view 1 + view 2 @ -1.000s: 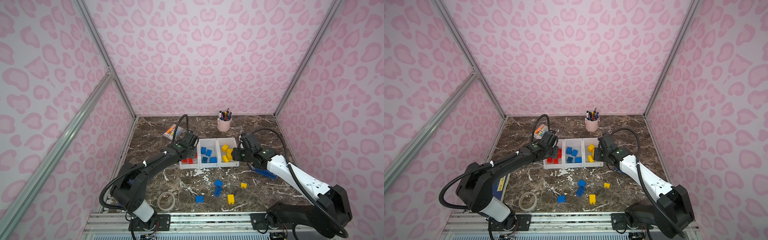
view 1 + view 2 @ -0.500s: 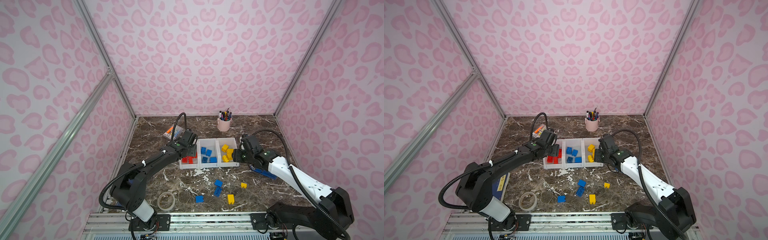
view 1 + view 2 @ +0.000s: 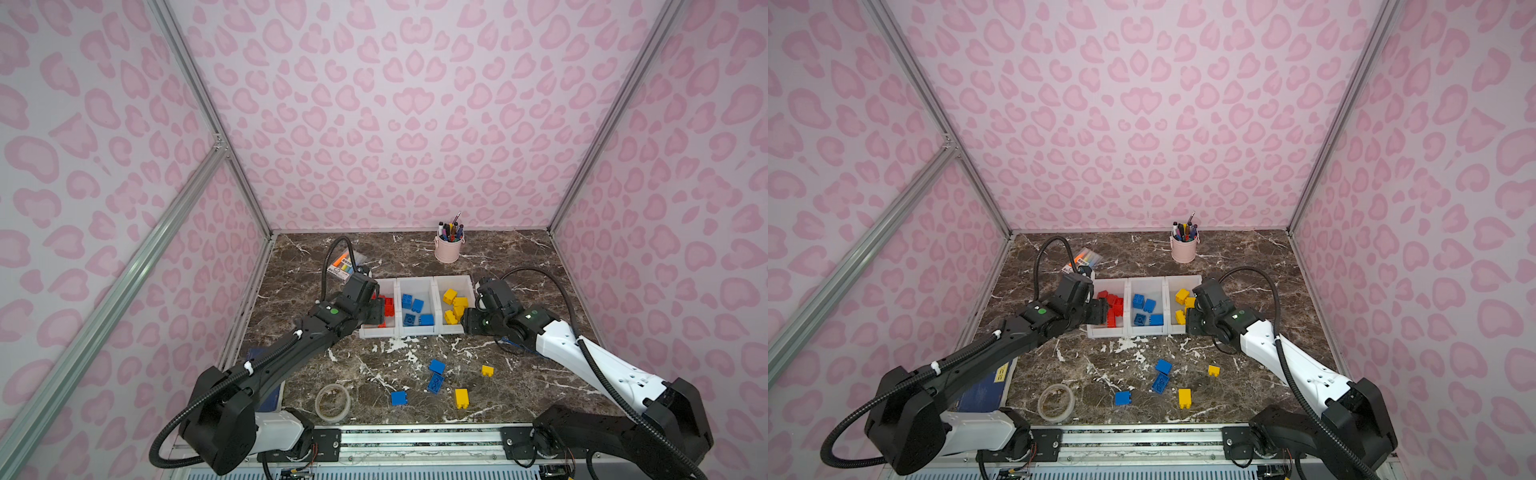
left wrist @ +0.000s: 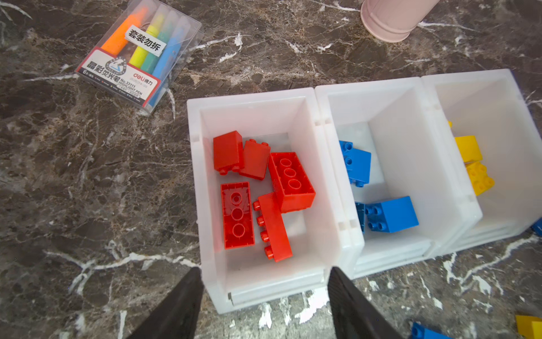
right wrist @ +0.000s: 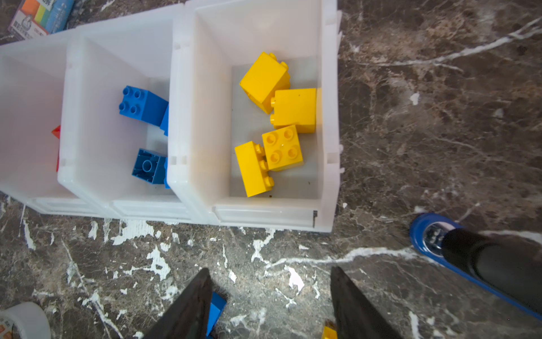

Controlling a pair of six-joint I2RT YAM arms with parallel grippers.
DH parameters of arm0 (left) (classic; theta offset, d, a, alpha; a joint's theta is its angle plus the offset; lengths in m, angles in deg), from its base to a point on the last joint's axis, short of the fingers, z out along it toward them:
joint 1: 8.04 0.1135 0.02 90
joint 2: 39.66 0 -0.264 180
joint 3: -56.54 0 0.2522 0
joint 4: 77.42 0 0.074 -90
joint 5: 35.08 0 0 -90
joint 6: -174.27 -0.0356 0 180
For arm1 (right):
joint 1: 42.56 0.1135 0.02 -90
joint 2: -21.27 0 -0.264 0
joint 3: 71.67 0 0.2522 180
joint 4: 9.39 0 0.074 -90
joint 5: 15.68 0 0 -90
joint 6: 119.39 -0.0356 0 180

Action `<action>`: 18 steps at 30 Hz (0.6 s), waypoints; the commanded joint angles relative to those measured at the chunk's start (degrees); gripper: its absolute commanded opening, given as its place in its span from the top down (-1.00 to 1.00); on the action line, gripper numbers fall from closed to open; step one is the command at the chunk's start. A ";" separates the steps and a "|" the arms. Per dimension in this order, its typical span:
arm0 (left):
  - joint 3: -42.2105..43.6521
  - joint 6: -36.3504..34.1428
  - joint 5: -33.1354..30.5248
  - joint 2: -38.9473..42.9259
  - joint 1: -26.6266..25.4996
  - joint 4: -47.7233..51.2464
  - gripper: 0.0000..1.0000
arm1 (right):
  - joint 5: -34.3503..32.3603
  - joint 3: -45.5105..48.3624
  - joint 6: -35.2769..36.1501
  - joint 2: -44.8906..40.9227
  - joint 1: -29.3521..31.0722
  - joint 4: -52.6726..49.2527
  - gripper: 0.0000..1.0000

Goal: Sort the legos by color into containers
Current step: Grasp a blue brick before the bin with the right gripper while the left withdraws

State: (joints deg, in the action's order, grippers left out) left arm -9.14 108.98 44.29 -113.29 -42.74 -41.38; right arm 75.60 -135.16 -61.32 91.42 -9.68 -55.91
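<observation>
Legos (image 3: 435,382): 5 lie loose on the table (image 3: 519,257) at 6 o'clock from the containers (image 3: 415,284); the rest sit inside, sorted red, blue, yellow. Left gripper (image 4: 263,269) and right gripper (image 5: 269,268) hover by the front lips, jaws parted, holding nothing.

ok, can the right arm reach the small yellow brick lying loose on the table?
Probably yes: the small yellow brick lies alone on bare table near the right arm, nothing over it, jaws open and empty.
</observation>
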 commanded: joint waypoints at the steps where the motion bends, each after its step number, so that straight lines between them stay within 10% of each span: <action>1: 2.67 2.59 1.58 3.32 -0.95 -1.19 -0.40 | -2.31 1.22 -2.18 -0.32 2.83 -0.34 -0.30; 18: 12.83 9.77 -5.03 16.58 -10.91 1.23 -0.42 | -10.47 7.79 -17.68 5.60 21.96 7.32 -0.31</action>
State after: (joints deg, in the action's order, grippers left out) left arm 2.94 116.83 41.27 -97.70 -53.10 -40.83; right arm 67.67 -127.77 -74.87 95.76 10.95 -51.23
